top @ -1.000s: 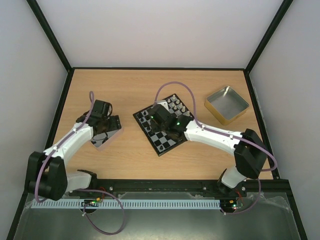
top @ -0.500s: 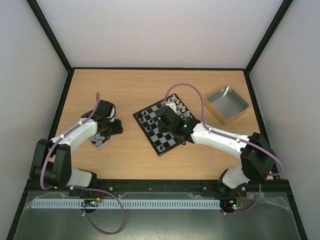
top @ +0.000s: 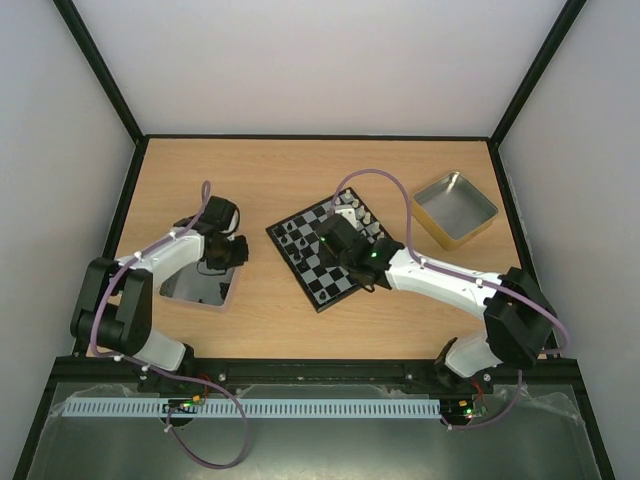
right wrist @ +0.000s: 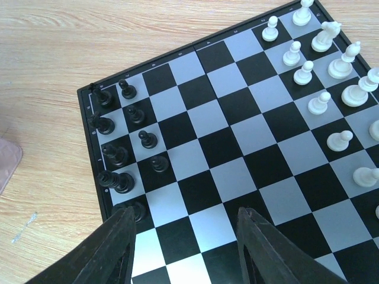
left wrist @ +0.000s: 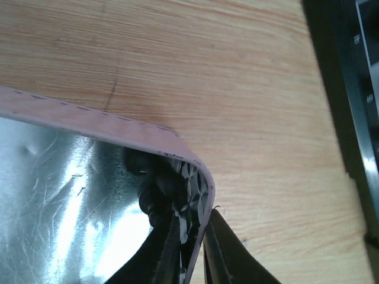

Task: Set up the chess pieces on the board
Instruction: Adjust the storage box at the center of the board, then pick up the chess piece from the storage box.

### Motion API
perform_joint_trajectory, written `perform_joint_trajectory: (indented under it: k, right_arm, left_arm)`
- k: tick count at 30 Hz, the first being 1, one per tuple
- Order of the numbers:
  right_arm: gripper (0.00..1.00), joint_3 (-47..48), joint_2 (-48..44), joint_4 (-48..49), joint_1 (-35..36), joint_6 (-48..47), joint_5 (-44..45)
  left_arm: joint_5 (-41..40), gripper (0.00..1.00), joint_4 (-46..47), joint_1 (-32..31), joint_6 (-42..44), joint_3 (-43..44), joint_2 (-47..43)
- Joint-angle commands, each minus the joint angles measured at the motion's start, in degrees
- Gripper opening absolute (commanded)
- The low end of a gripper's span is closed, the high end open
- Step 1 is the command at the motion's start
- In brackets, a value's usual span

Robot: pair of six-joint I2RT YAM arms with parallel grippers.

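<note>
The board [top: 322,285] lies mid-table. Black chess pieces [right wrist: 148,139] stand in two columns along its left edge in the right wrist view, and white chess pieces [right wrist: 320,103] crowd its upper right. My right gripper [right wrist: 186,216] hovers open over the near squares, with nothing between its fingers [right wrist: 112,248]. It shows above the board's centre in the top view [top: 333,245]. My left gripper [left wrist: 192,222] is shut on the corner wall of a shallow metal tin [left wrist: 89,121], one finger inside and one outside. A black piece [left wrist: 155,189] lies in that corner, against the inner finger.
The held tin [top: 195,285] sits left of the board, near the left arm. A second, gold-sided tin [top: 455,208] stands at the back right. A black frame rail runs along the table's edges. A corner of the left tin [right wrist: 7,163] shows in the right wrist view.
My left gripper has closed onto the tin's corner, and its arm has shifted a little to the right, the tin turning with it. The right gripper has shifted slightly over the board and stays open.
</note>
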Motion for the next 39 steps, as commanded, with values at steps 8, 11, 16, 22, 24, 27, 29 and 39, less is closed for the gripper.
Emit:
perform_joint_trajectory:
  k: [8, 11, 16, 22, 24, 27, 29, 39]
  right_arm:
    - [0.46, -1.3, -3.0, 0.8, -0.4, 0.8, 2.3]
    - [0.46, -1.6, -3.2, 0.9, -0.3, 0.8, 2.4]
    - [0.46, -1.5, -3.5, 0.8, -0.3, 2.3, 2.0]
    - [0.46, -1.6, -3.7, 1.1, -0.4, 2.6, 1.8]
    - [0.46, -1.7, -3.6, 1.3, -0.4, 2.7, 1.6]
    - [0.46, -2.0, -3.3, 1.6, -0.4, 2.9, 1.2]
    - [0.45, -2.0, -3.2, 1.6, -0.4, 2.8, 1.0]
    - [0.45, -2.8, -3.9, 1.6, -0.4, 3.0, 1.1]
  left_arm:
    - [-2.8, 0.02, 4.4, -0.7, -11.3, 4.3, 5.3]
    - [-3.6, 0.04, 5.6, -0.6, -13.1, 5.2, 6.0]
    - [-5.0, 0.24, 5.8, -0.6, -13.2, 6.3, 5.4]
    - [-8.2, 0.43, 4.6, -0.3, -12.9, 5.0, -0.4]
    - [-11.2, 0.46, 4.5, 0.1, -13.6, 3.6, -3.1]
    - [-15.1, 0.45, 5.0, 1.2, -15.2, 1.2, -4.6]
    - [-16.5, 0.42, 5.3, 1.8, -15.8, 0.1, -4.2]
    - [-17.0, 0.36, 8.2, 2.1, -14.7, -0.1, 1.3]
